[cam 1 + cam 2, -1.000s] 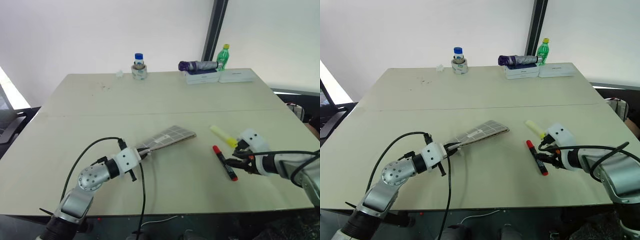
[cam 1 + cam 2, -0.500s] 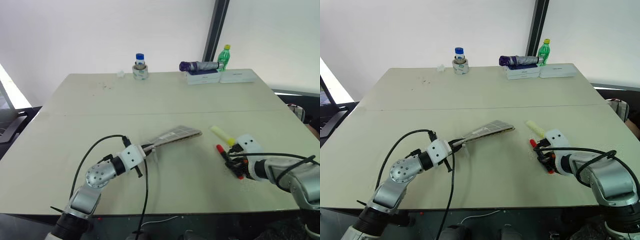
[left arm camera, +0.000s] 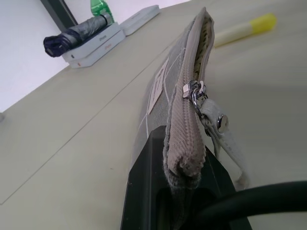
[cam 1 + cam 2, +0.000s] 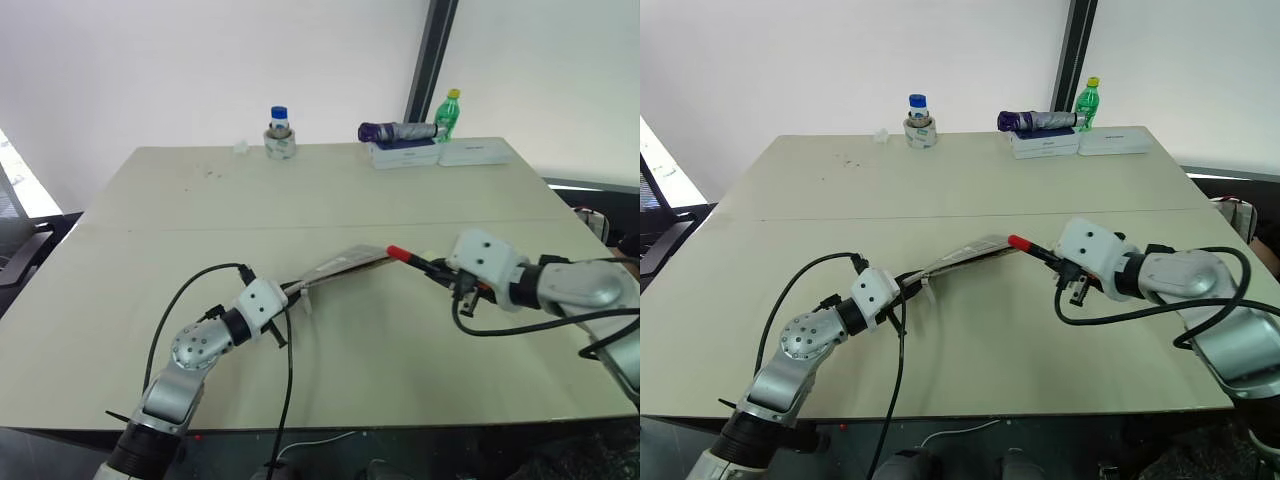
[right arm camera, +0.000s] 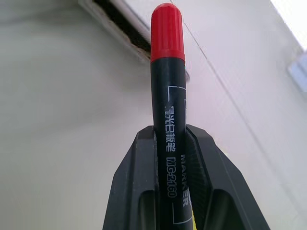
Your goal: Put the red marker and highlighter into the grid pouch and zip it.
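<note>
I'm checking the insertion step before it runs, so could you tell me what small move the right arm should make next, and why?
Probably ease the red marker forward into the grid pouch. The right gripper is shut on the marker, whose red end points at the pouch's open far end, while the left gripper is shut on the pouch's near end and holds it raised.

We think this is an office or lab room: a big plain counter (image 4: 330, 200), bare white walls (image 4: 200, 60), and white boxes (image 4: 405, 154) at its far edge.
</note>
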Robot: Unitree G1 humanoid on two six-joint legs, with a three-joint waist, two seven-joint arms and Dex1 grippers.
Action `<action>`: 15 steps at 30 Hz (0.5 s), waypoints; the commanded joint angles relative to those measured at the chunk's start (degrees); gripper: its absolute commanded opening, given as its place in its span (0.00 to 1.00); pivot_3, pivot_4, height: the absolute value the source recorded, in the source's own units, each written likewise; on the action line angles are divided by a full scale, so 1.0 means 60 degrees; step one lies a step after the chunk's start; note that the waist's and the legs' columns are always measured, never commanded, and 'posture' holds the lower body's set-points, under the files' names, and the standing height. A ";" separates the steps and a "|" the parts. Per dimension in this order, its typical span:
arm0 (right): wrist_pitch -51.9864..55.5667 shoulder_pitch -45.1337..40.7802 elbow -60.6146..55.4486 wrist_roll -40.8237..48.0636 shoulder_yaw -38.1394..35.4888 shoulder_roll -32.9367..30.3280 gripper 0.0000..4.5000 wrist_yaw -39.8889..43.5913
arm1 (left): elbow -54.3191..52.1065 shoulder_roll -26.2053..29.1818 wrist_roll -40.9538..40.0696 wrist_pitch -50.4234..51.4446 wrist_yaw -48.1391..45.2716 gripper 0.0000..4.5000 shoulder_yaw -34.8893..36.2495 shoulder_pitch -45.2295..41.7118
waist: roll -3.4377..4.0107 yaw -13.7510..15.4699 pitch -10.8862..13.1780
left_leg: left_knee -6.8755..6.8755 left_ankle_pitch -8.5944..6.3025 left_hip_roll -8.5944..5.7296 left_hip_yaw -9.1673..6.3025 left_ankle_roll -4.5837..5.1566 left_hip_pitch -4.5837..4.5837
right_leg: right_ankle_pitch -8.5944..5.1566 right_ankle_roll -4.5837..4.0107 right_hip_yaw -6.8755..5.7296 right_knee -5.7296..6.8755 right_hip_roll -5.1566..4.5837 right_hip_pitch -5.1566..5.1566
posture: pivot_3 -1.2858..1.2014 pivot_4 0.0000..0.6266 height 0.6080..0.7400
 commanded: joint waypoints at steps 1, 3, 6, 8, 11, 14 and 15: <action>-0.0448 -0.0290 0.0107 -0.0772 0.0505 -0.0134 0.06 0.0093 | -0.0338 0.0004 -0.0134 -0.0022 -0.0002 0.00 0.0147 -0.0066 | 0.0000 0.0003 0.0000 | 0.0000 0.0003 0.0000 0.0000 -0.0005 -0.0001 | 0.0000 0.0000 0.0000 -0.0005 -0.0001 0.0000 | 0.52 0.24 1.00; -0.0550 -0.0344 0.0198 -0.1034 0.0700 -0.0092 0.06 0.0136 | -0.0425 -0.0029 -0.0130 0.0011 0.0028 0.00 0.0123 -0.0045 | -0.0001 -0.0005 0.0001 | 0.0000 0.0007 0.0000 0.0001 -0.0013 -0.0004 | 0.0000 0.0000 0.0001 -0.0013 -0.0002 0.0000 | 0.52 0.24 1.00; -0.0557 -0.0548 0.0369 -0.1354 0.0936 0.0060 0.06 0.0132 | -0.0542 -0.0042 -0.0124 0.0030 0.0024 0.00 0.0082 0.0001 | -0.0001 -0.0008 0.0001 | 0.0000 0.0029 0.0000 0.0001 -0.0051 -0.0005 | 0.0000 0.0000 0.0001 -0.0012 -0.0002 -0.0001 | 0.52 0.24 1.00; -0.0607 -0.0677 0.0497 -0.1583 0.1085 0.0125 0.06 0.0142 | -0.0586 -0.0015 -0.0084 -0.0003 -0.0018 0.00 0.0024 0.0036 | 0.0000 -0.0012 0.0001 | 0.0000 0.0029 0.0000 0.0001 -0.0052 -0.0005 | 0.0000 0.0000 0.0001 -0.0012 -0.0002 -0.0002 | 0.52 0.24 1.00; -0.0718 -0.0767 0.0581 -0.1863 0.1239 0.0127 0.06 0.0227 | -0.0623 0.0092 0.0048 -0.0117 -0.0092 0.00 -0.0078 0.0075 | 0.0000 -0.0010 0.0001 | -0.0001 0.0029 0.0000 0.0000 -0.0052 -0.0005 | 0.0000 0.0000 0.0001 -0.0012 -0.0002 -0.0003 | 0.52 0.24 1.00; -0.0822 -0.0863 0.0597 -0.2141 0.1392 0.0106 0.06 0.0341 | -0.0645 0.0164 0.0125 -0.0178 -0.0102 0.00 -0.0129 0.0087 | 0.0000 -0.0010 0.0001 | -0.0002 0.0029 0.0000 0.0001 -0.0052 -0.0005 | 0.0000 0.0000 0.0001 -0.0013 -0.0002 -0.0003 | 0.52 0.24 1.00; -0.0949 -0.0891 0.0604 -0.2303 0.1479 0.0063 0.06 0.0393 | -0.0649 0.0173 0.0138 -0.0194 -0.0097 0.00 -0.0135 0.0083 | 0.0000 -0.0011 0.0001 | -0.0001 0.0029 0.0000 0.0001 -0.0052 -0.0005 | 0.0000 0.0000 0.0001 -0.0013 -0.0002 -0.0003 | 0.52 0.24 1.00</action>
